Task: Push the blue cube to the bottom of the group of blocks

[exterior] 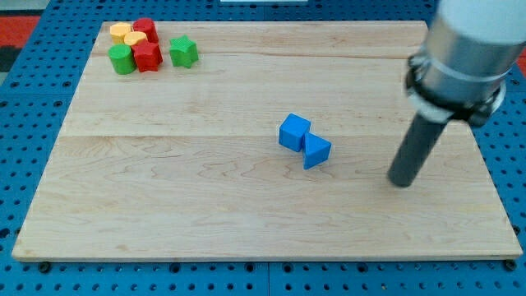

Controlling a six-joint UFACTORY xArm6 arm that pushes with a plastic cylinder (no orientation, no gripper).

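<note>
The blue cube point(293, 132) sits near the middle of the wooden board, touching a blue triangular block point(316, 151) at its lower right. The group of blocks is at the view's top left: a yellow block point(127, 35), a red block point(145, 30), a second red block point(148, 57), a green cylinder point(122, 59) and a green star-shaped block point(184, 52). My tip point(402, 182) rests on the board at the view's right, about a hundred pixels right of the blue triangular block and apart from all blocks.
The wooden board point(164, 205) lies on a blue perforated base point(16, 74). The arm's grey body point(464, 57) hangs over the board's upper right corner.
</note>
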